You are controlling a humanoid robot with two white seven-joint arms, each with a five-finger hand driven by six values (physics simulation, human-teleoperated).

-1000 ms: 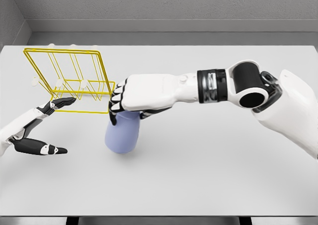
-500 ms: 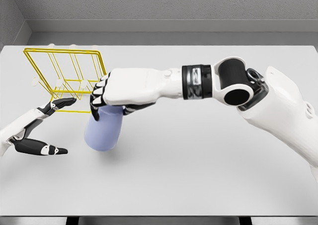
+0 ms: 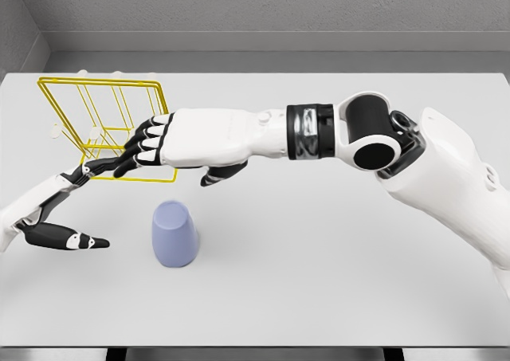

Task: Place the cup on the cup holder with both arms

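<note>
Cup [image 3: 174, 233]: lavender, stood on the table [image 3: 335, 249] mouth down, narrower end up, free of both hands, in front of the rack and apart from it.
Rack [image 3: 107, 130]: yellow wire cup holder, upright at the table's far left.
Right hand [image 3: 171, 142]: hung above the table just beyond the cup, fingers [image 3: 139, 150] stretched out toward the left and holding nothing, overlapping the rack's front wires in view.
Left hand [image 3: 56, 209]: low at the left edge, fingers spread apart and empty, one fingertip near the rack's lower front corner.
</note>
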